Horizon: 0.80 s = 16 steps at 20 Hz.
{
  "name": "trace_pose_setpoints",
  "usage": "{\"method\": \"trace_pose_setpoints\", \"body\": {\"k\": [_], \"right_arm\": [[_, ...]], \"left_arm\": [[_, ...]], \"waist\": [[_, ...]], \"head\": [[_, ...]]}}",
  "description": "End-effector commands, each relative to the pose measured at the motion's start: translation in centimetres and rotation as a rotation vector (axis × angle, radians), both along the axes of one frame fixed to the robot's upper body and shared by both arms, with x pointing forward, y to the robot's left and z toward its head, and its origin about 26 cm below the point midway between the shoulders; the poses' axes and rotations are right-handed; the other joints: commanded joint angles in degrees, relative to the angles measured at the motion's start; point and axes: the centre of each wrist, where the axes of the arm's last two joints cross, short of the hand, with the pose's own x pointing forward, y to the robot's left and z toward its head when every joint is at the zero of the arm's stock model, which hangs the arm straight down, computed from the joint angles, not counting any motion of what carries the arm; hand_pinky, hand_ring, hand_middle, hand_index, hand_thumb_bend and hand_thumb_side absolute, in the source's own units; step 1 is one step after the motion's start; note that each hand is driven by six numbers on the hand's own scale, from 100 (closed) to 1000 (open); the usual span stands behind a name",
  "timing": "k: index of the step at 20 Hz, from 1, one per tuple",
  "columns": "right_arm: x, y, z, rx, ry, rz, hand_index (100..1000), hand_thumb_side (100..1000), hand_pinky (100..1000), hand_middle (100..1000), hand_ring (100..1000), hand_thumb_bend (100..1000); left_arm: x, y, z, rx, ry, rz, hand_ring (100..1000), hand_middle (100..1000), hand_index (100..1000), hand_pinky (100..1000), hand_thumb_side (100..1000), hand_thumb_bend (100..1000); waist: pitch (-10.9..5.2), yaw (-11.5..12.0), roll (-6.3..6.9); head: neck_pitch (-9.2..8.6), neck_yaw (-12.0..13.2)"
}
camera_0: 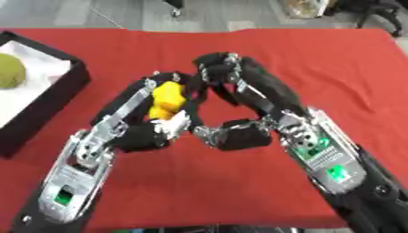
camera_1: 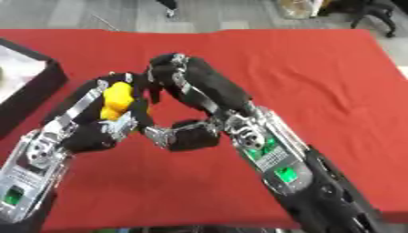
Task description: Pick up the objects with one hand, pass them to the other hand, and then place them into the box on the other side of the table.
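A yellow lumpy object (camera_0: 167, 102) is held above the middle of the red table (camera_0: 334, 59). My left hand (camera_0: 147, 123) comes up from the lower left, its fingers and thumb curled round this object. From the lower right, my right hand (camera_0: 259, 88) reaches in close beside it. Its fingers (camera_0: 216, 68) bend over just right of the object's top, and its thumb (camera_0: 239, 135) is spread wide below. Whether the right fingers touch the object I cannot tell.
A black box (camera_0: 73, 77) with a white lining stands at the table's left edge and holds a round green object (camera_0: 8, 70). Grey floor and chair legs (camera_1: 374, 18) lie beyond the table's far edge.
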Motion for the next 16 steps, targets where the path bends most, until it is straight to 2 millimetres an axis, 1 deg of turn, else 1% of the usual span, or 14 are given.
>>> {"method": "trace_pose_setpoints", "body": {"k": [1,5,12,16], "right_arm": [[-0.2,-1.5,2.9,0.006,-0.142,-0.049,842,488,843,669,441,297],[0.1,-2.2,4.1,-0.023,-0.223,-0.105,857,466,850,686,456,346],[0.3,-3.3,5.2,-0.033,-0.292,-0.166,869,453,856,698,471,368],[0.5,-3.9,5.6,-0.035,-0.319,-0.198,872,443,858,703,479,374]], "left_arm": [[0.3,1.1,0.1,0.034,-0.005,0.017,251,100,100,114,469,100],[0.3,1.6,0.2,0.037,-0.003,0.031,249,100,100,112,473,100],[0.2,2.3,0.3,0.036,-0.001,0.056,248,100,100,113,480,100],[0.2,3.2,0.6,0.041,-0.024,0.081,251,100,100,116,491,100]], "waist": [[-1.18,0.1,0.0],[-1.39,0.15,0.03],[-1.52,0.18,-0.02],[-1.69,0.13,-0.01]], "head": [[-0.14,-0.02],[-0.14,-0.17],[-0.14,-0.44],[-0.14,-0.54]]}}
